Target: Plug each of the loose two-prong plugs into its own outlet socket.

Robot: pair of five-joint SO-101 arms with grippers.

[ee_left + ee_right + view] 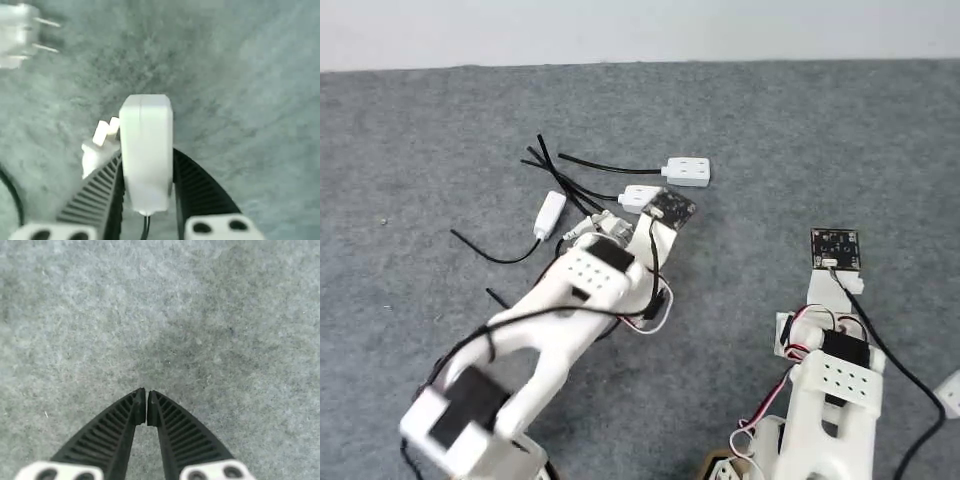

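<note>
A white block [145, 125] is seen clamped in the left gripper [146, 159] from its wrist; from above, a socket [686, 171] is shown nearby. The right gripper [146, 407] is closed, empty.

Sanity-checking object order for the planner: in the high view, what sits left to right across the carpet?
loose white plug → white connector held by the left gripper → white rectangular connector → right arm's camera board
</note>
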